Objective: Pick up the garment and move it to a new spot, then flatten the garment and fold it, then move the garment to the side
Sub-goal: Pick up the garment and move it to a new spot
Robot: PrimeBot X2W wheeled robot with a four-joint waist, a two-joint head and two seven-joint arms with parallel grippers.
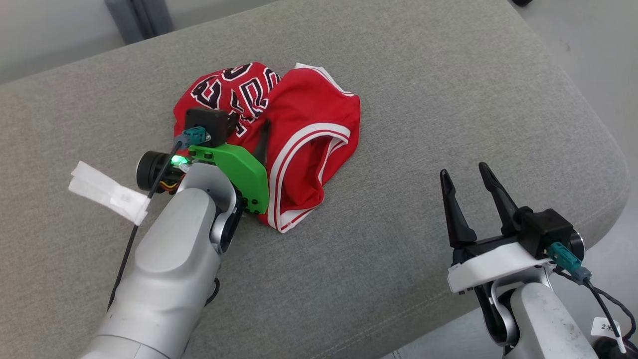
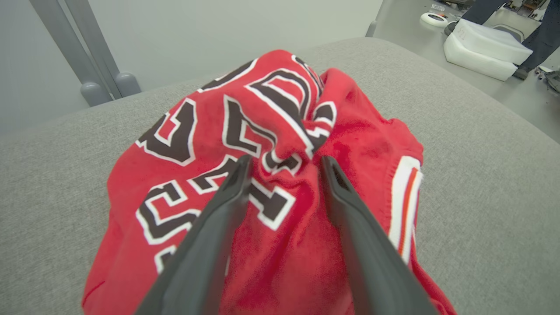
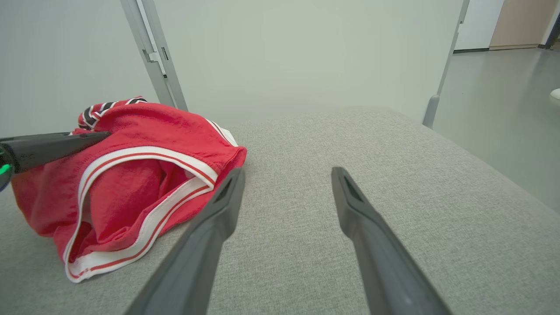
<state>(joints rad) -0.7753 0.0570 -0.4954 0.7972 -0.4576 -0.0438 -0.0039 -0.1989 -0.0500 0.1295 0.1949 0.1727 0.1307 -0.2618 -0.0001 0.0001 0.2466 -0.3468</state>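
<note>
A red jersey (image 1: 304, 129) with black-and-white letters and white-and-red trim lies crumpled on the grey cushion (image 1: 398, 75). My left gripper (image 2: 285, 161) is open and pressed down into the jersey (image 2: 280, 109), one finger on each side of a raised fold of lettered cloth. In the head view the wrist and its green bracket (image 1: 239, 169) cover most of those fingers. From the right wrist view one left finger (image 3: 52, 146) rests on top of the jersey (image 3: 144, 175). My right gripper (image 1: 463, 170) is open over bare cushion to the jersey's right, holding nothing (image 3: 287, 170).
The cushion's rounded right edge (image 1: 605, 164) drops to the floor close to my right arm. A white tape tag (image 1: 107, 192) hangs on the left arm's cable. Grey metal posts (image 2: 83, 57) stand behind. A white foam block (image 2: 485, 48) and a person's leg (image 2: 538, 39) are on the floor beyond.
</note>
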